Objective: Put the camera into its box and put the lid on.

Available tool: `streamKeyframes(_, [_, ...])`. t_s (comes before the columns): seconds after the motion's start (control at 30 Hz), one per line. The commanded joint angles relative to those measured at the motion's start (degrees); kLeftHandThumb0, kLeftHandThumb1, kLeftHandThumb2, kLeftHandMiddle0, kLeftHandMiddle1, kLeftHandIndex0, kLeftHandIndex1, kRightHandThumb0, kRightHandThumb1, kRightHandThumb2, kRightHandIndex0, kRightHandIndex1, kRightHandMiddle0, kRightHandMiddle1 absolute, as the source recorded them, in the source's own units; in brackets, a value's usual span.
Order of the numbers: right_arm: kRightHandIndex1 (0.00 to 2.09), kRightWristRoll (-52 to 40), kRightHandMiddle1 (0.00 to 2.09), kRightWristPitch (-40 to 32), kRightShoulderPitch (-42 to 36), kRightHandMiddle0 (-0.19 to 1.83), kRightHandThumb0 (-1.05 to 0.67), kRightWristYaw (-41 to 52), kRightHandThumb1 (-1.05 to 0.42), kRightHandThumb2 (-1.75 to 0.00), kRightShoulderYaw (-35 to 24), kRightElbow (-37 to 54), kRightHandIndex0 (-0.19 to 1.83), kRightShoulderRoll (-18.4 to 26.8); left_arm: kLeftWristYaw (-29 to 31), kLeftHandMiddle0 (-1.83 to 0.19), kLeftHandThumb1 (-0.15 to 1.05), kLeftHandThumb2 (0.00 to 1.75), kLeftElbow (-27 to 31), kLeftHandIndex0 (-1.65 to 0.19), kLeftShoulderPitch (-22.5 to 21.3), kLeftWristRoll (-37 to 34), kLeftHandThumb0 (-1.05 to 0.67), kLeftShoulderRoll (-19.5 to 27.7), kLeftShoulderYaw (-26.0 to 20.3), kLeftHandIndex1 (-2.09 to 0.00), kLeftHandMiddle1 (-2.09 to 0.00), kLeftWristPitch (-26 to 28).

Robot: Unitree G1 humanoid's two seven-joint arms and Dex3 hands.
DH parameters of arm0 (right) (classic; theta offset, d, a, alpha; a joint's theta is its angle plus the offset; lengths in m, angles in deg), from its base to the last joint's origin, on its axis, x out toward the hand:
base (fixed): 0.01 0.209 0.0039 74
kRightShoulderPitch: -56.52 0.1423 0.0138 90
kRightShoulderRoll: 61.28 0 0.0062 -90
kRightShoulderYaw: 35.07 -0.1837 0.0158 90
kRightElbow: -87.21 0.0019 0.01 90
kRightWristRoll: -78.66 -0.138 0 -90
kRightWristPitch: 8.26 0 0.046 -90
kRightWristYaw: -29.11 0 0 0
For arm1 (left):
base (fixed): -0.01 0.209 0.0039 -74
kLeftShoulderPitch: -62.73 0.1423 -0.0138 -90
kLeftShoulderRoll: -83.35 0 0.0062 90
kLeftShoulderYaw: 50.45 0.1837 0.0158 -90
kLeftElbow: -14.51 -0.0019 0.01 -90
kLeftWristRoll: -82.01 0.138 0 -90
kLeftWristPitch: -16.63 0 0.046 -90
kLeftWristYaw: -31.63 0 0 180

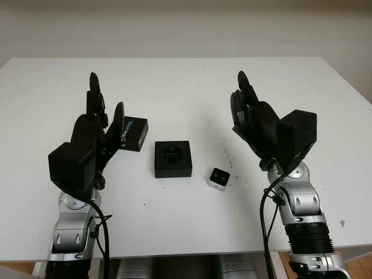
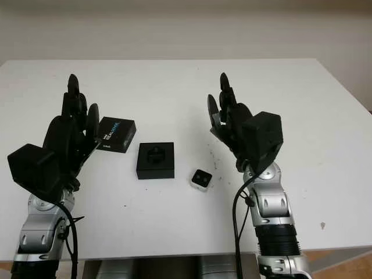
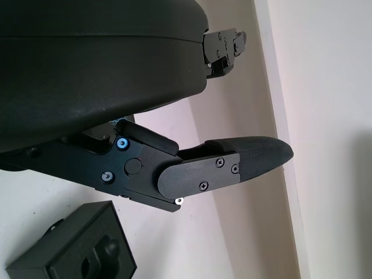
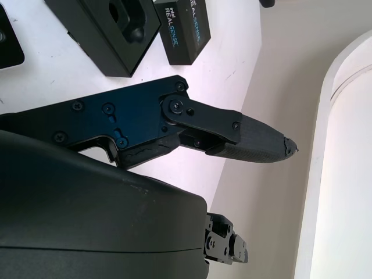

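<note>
Fingers [image 1: 93, 87] raised; camera [image 1: 219, 178] lens seemingly faces up.

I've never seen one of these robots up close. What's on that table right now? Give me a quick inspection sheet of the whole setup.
Surface: white table, with small dark specks near its middle.
Job's things: black box at the centre, open, its moulded insert showing; small camera on the table to its right, apart from it; black lid printed RealSense on the table to the box's left.
Clutter: nothing seen.
Hands: left hand open, raised beside the lid; right hand open, raised to the right of the camera; neither holds anything.
Cables: black cable running along each forearm.
Surroundings: pale wall behind the table.
</note>
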Motion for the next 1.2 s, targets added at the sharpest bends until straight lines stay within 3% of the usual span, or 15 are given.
streamKeyframes(0.0, [0.0,-0.3,0.0,0.9,0.8,-0.19,-0.74,0.2,-1.05,-0.66,-0.2,0.4,-0.19,0.3,-0.2,0.19,1.05,0.59,1.2,0.19,0.4,-0.3,-0.75,-0.4,0.1,0.0,0.0,0.2])
streamKeyframes(0.37, [0.0,1.3,0.02,-2.0,-0.1,-0.19,-0.74,-0.6,-1.05,-0.62,0.5,2.6,-0.19,0.7,0.1,0.19,1.05,0.6,-0.2,0.19,-0.6,-0.3,-0.71,-0.4,0.4,0.0,0.0,-0.4])
streamKeyframes(0.5, [0.05,6.9,0.06,-0.5,-2.8,-0.1,-0.81,-1.9,-1.05,-0.44,2.6,6.4,-0.11,3.1,-0.3,0.19,1.05,0.61,-0.6,0.19,-0.4,0.0,-0.7,-0.5,0.4,0.0,0.0,-1.4])
streamKeyframes(0.6, [0.11,10.5,0.08,3.5,-6.8,0.01,-0.74,-2.3,-1.02,-0.12,3.6,10.8,0.04,4.9,-0.1,0.19,1.05,0.61,-0.4,0.19,-0.2,-0.3,-0.7,-0.4,0.4,0.0,0.0,-1.6])
streamKeyframes(0.67, [0.14,14.9,0.11,4.9,-9.8,0.08,-0.74,-3.5,-0.98,-0.06,4.7,14.3,0.12,6.3,0.0,0.19,1.05,0.61,-0.3,0.19,0.0,-0.3,-0.7,-0.4,0.4,0.0,0.0,-1.8])
streamKeyframes(0.97, [0.09,28.9,0.09,5.8,-20.9,0.16,-0.73,-4.6,-0.92,-0.04,7.7,25.7,0.12,10.5,0.0,0.19,1.05,0.62,0.4,0.19,0.2,0.1,-0.68,-0.4,0.8,0.0,0.0,-1.2])
streamKeyframes(1.17, [0.08,41.7,0.1,6.8,-24.5,0.24,-0.76,-4.6,-0.95,-0.06,9.5,30.1,0.12,14.8,-0.1,0.19,1.05,0.61,0.9,0.19,0.2,0.4,-0.66,-0.4,1.2,0.0,0.0,-0.3])
